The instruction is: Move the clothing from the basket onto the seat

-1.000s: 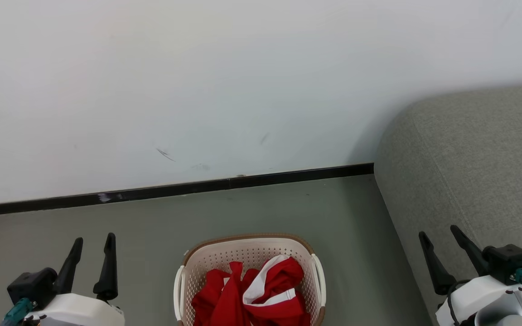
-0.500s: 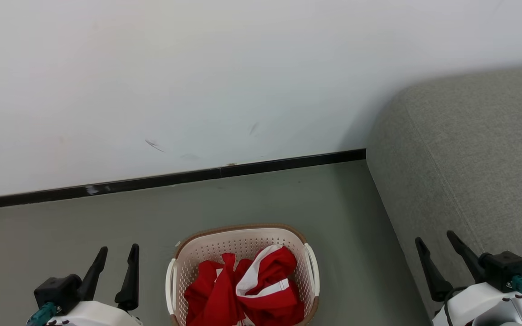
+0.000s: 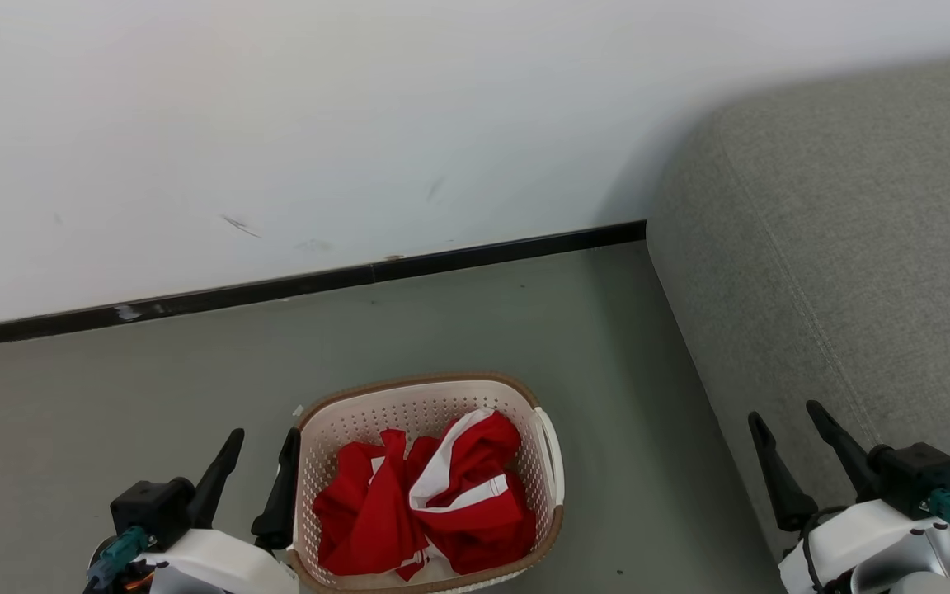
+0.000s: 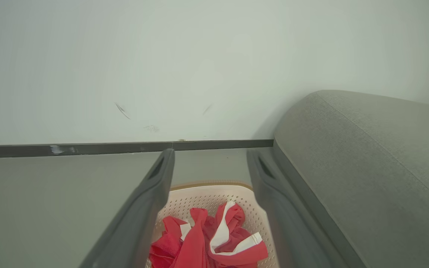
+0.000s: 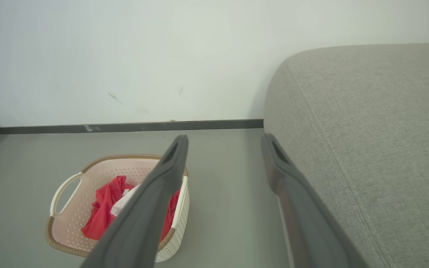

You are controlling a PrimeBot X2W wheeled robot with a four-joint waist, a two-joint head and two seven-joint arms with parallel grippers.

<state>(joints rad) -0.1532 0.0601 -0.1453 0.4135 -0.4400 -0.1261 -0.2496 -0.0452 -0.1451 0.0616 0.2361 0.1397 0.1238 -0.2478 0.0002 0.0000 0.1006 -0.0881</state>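
The white wall (image 3: 277, 124) meets the grey floor (image 3: 153, 396) at a dark baseboard (image 3: 277, 287). The seat (image 3: 838, 247), a large grey sofa, stands on the right with nothing on it. The basket (image 3: 409, 394) sits on the floor to its left, apart from it, with the clothing (image 3: 475, 503) heaped inside, red with white trim. The left gripper (image 3: 265, 432) hovers just beside the basket's left rim, and the right gripper (image 3: 783, 412) hovers at the seat's edge. The 2 fingers of each are spread apart and hold nothing.

Left gripper (image 3: 264, 439) closer in, its jaws now just beside the left rim of the basket (image 3: 417, 382), formerly apart
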